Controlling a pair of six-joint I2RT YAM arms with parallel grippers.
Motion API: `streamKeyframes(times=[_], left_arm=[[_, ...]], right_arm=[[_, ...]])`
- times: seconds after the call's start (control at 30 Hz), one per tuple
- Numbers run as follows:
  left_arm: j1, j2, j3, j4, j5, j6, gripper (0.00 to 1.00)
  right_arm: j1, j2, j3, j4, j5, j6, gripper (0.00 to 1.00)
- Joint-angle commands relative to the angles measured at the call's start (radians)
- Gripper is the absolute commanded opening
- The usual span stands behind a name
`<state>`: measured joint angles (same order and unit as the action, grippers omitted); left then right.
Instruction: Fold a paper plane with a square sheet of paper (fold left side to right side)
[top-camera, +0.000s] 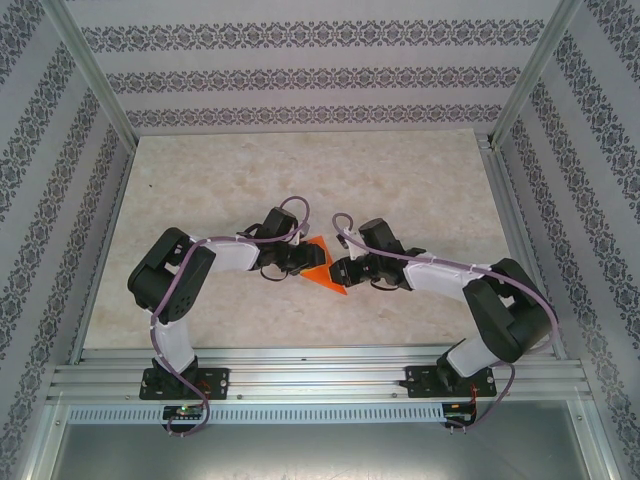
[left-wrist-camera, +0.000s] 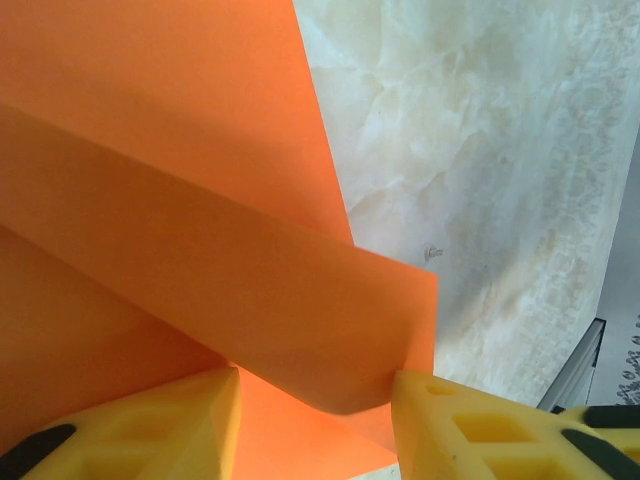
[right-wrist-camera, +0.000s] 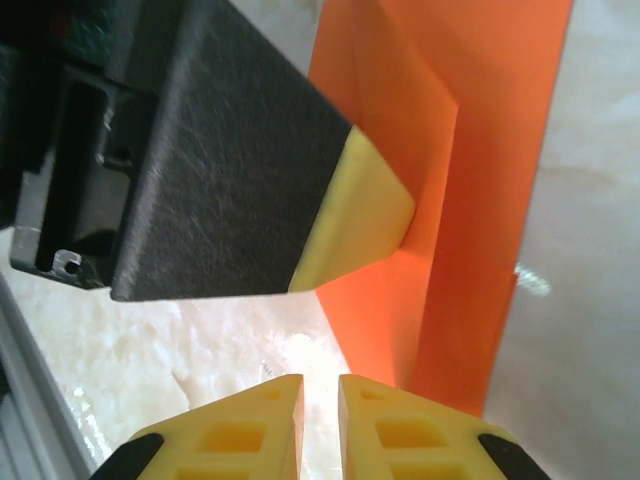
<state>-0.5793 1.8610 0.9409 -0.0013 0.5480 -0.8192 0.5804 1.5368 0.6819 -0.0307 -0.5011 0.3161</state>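
Observation:
The orange square sheet of paper (top-camera: 322, 264) lies partly folded on the table between both arms, forming a pointed shape. My left gripper (top-camera: 298, 258) sits on its left part. In the left wrist view a raised, curled flap of the paper (left-wrist-camera: 220, 270) arches between the spread yellow fingers of the left gripper (left-wrist-camera: 315, 385), and the right-hand finger touches the flap's edge. The right wrist view shows one left fingertip (right-wrist-camera: 360, 215) pressing on the layered paper (right-wrist-camera: 480, 200). My right gripper (right-wrist-camera: 320, 385) hovers over bare table at the paper's near corner, jaws almost together with nothing between them.
The marble-patterned table (top-camera: 300, 170) stretches bare behind the arms. Aluminium frame rails (top-camera: 320, 375) run along the near edge and up the corner posts. Patterned walls (top-camera: 40, 200) close in the left, right and back sides.

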Motion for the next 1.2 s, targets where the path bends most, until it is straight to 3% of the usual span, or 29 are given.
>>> streamKeyframes(times=[0.0, 0.6, 0.77, 0.9, 1.17], left_arm=[[-0.013, 0.051, -0.001, -0.091, -0.078, 0.042, 0.45], [-0.013, 0.083, 0.026, -0.159, -0.157, 0.021, 0.45], [-0.012, 0.087, 0.038, -0.162, -0.159, 0.010, 0.47], [-0.012, 0.091, 0.047, -0.167, -0.160, 0.005, 0.47], [-0.012, 0.096, 0.051, -0.170, -0.168, -0.001, 0.48]], right_arm=[[-0.014, 0.034, -0.023, 0.080, -0.071, 0.053, 0.17], [-0.043, 0.081, -0.019, 0.080, -0.081, 0.052, 0.16], [-0.050, 0.026, -0.015, 0.033, -0.043, 0.028, 0.20], [-0.057, -0.007, -0.016, -0.005, 0.009, 0.017, 0.29], [-0.060, 0.059, 0.012, -0.011, -0.013, 0.029, 0.29]])
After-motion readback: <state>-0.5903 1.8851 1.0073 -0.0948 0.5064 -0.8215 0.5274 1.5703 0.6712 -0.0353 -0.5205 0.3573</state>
